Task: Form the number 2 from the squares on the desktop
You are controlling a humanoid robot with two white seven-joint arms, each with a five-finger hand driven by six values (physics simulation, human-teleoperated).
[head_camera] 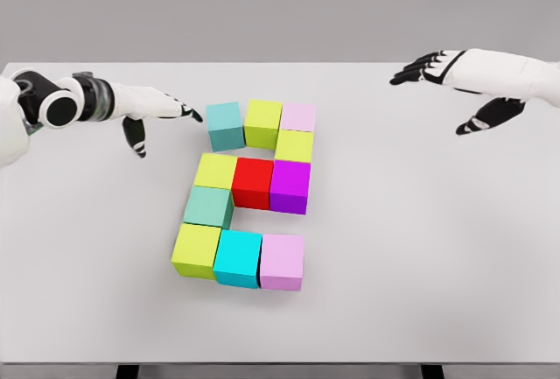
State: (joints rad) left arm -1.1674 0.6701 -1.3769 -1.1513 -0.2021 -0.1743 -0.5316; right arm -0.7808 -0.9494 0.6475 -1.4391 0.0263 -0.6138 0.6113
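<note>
The left robot hand (162, 109), fingers extended and grasping nothing, is just left of the slightly crooked teal cube (226, 125) at the figure's top-left on the counter (437, 248), so it should nudge it gently flush against the yellow-green cube (263, 122).

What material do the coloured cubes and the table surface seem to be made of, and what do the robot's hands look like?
The coloured cubes look like matte plastic or painted wood: flat single colours, soft shading, no glare. The table seems a smooth matte white board, without grain or reflections. The left hand and right hand look like hard white plastic shells with black fingers. As these are renders, the materials stay uncertain.
</note>
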